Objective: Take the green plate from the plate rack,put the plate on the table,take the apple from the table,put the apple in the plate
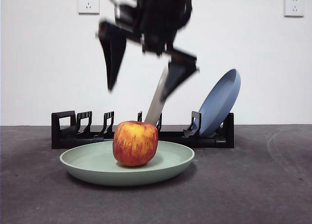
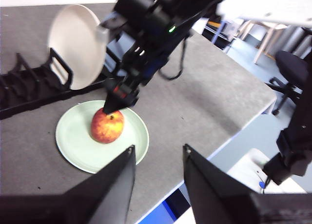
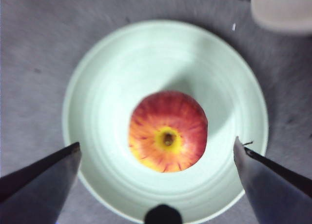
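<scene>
The apple (image 1: 135,143) is seen resting in the middle of the green plate (image 1: 92,161), which lies flat on the desk (image 1: 263,185) just in front of the plate rack (image 1: 68,129). The right gripper (image 1: 141,85) is held above the apple, its fingers (image 3: 46,177) spread wide apart and touching nothing. The left gripper (image 2: 158,158) is kept well off to the side, its fingers likewise apart and empty. A cream-white plate (image 2: 75,46) and a blue plate (image 1: 222,102) are left leaning in the rack.
</scene>
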